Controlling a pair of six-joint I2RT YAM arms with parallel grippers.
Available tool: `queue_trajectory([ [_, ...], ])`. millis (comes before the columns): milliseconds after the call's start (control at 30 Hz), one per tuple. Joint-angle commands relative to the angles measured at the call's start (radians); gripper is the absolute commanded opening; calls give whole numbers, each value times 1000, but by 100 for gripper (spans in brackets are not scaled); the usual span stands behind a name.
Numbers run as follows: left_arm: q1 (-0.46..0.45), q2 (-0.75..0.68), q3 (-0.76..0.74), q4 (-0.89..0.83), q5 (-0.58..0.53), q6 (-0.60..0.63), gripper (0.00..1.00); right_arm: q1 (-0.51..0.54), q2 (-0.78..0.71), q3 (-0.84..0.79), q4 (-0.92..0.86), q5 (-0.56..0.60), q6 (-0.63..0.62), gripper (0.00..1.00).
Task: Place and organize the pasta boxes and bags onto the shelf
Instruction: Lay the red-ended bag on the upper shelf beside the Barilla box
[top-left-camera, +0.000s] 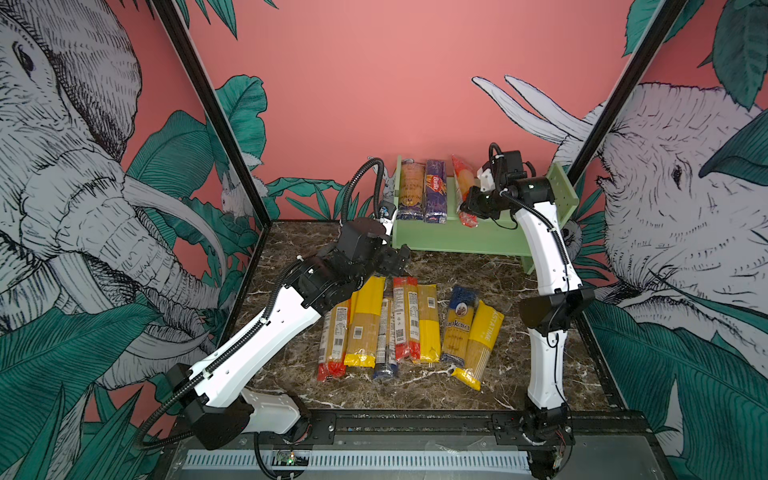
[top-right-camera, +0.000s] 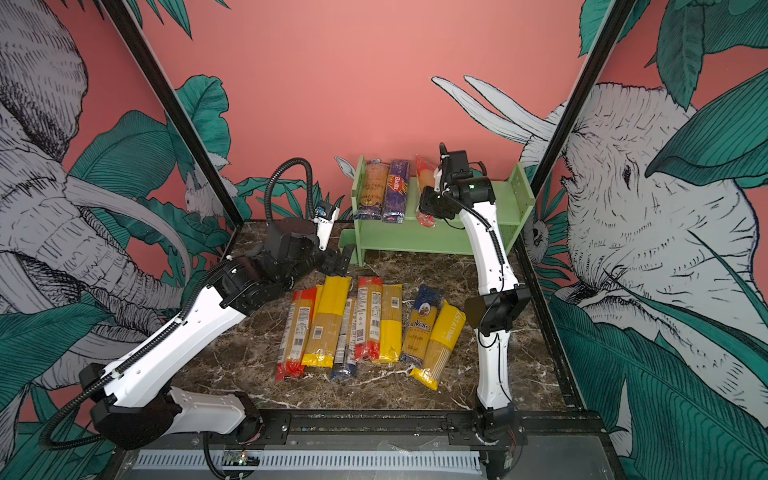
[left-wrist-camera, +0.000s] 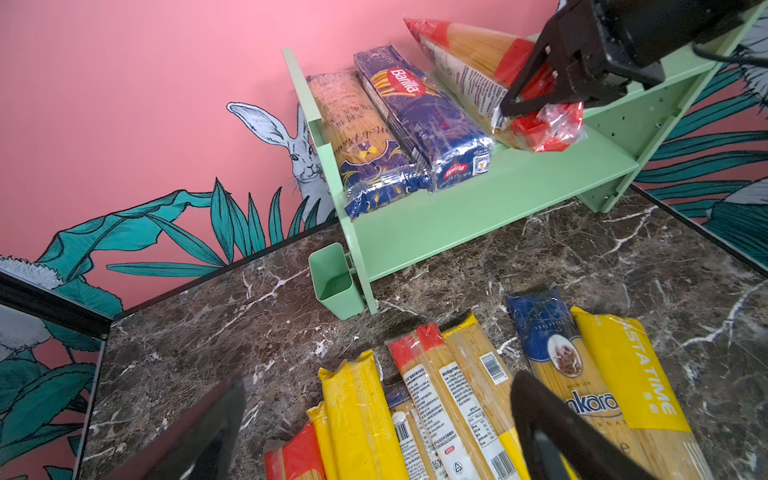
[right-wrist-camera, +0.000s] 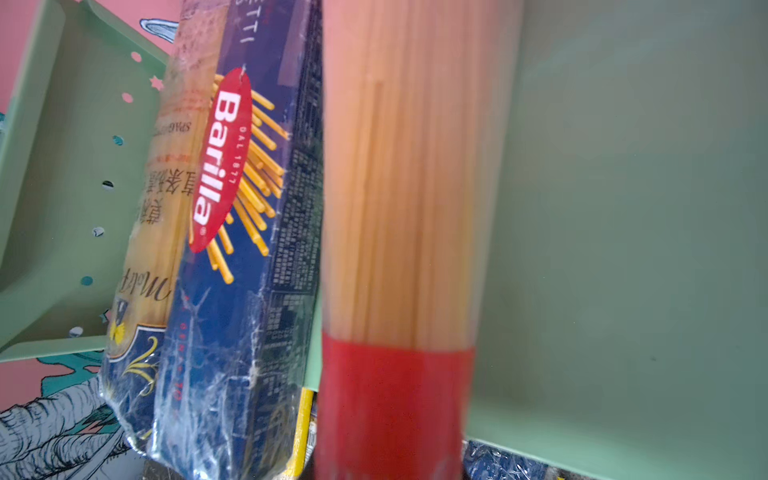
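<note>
The light green shelf (top-left-camera: 457, 239) (left-wrist-camera: 478, 216) stands at the back of the marble table. On its top tier lie a clear bag with a blue end (top-left-camera: 409, 187) and the dark blue Barilla box (top-left-camera: 435, 189) (right-wrist-camera: 237, 208). My right gripper (top-left-camera: 469, 208) (left-wrist-camera: 523, 99) is shut on a red-ended spaghetti bag (top-left-camera: 463, 183) (right-wrist-camera: 399, 208), which tilts over the tier beside the Barilla box. My left gripper (top-left-camera: 399, 259) (left-wrist-camera: 374, 415) is open and holds nothing. It hovers over the far ends of several pasta bags (top-left-camera: 365, 324) lying side by side on the table.
A small green cup (left-wrist-camera: 332, 282) hangs on the shelf's left side panel, close to my left gripper. A blue Ankara bag (top-left-camera: 459, 324) and a yellow Pasta Time bag (top-left-camera: 482, 345) lie at the right of the row. Printed walls enclose the table.
</note>
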Motion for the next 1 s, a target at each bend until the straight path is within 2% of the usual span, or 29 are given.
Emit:
queue_trajectory([
  [0,5,-24,27,14,-44,-19,99,6,6,35,156,-34,-28,0],
  [67,5,-36,18,11,-51,-26,99,7,13,33,149,-38,-22,0],
  [133,5,-54,2,11,-61,-35,99,7,12,26,140,-33,-18,16],
  [200,5,-75,-19,11,-69,-45,99,7,-2,8,137,-24,-24,40],
  [300,5,-104,-47,8,-78,-58,99,6,-38,-22,144,-5,-32,61],
  [333,5,-114,-55,8,-79,-60,99,7,-50,-29,146,5,-33,72],
  [400,5,-133,-70,7,-80,-66,99,8,-77,-36,139,23,-41,82],
  [533,5,-175,-100,1,-75,-76,99,7,-133,-53,94,70,-53,84],
  [633,5,-215,-129,-4,-63,-84,99,10,-225,-153,90,113,-60,85],
  [833,4,-301,-194,-30,-13,-119,99,58,-506,-555,146,217,-32,87],
  [967,4,-355,-228,-72,61,-158,99,138,-747,-885,182,298,45,87],
])
